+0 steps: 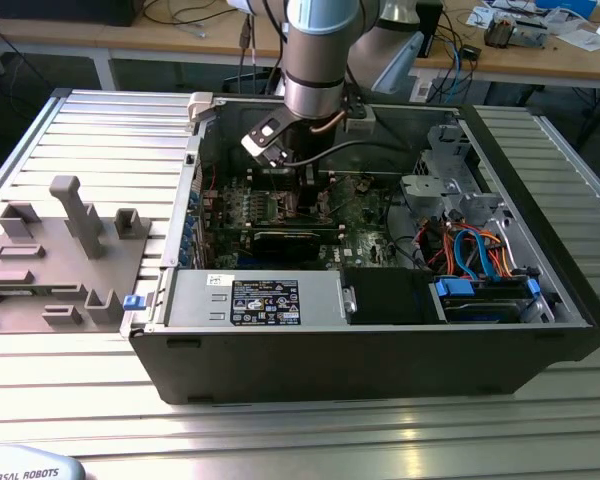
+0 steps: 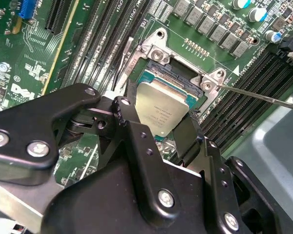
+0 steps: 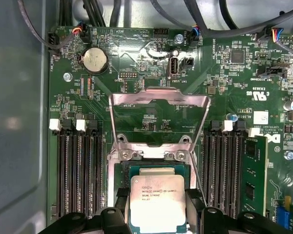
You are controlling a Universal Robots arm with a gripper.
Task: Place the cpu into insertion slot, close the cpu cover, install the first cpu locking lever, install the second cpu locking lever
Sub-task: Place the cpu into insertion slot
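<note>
Two fingers (image 2: pixel 131 127) clamp printed cpu (image 2: pixel 161 109) over insertion slot (image 2: pixel 172 73) — cpu cover (image 3: pixel 158 99) open.

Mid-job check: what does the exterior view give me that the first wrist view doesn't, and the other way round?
Exterior view's extra: the whole black computer case, the grey moulded parts tray on the exterior view's left, and the arm reaching in. First wrist view's extra: the silver-grey square cpu held in the gripper over the socket, and the silvery cpu cover frame flipped open. Shared: the green motherboard.
</note>
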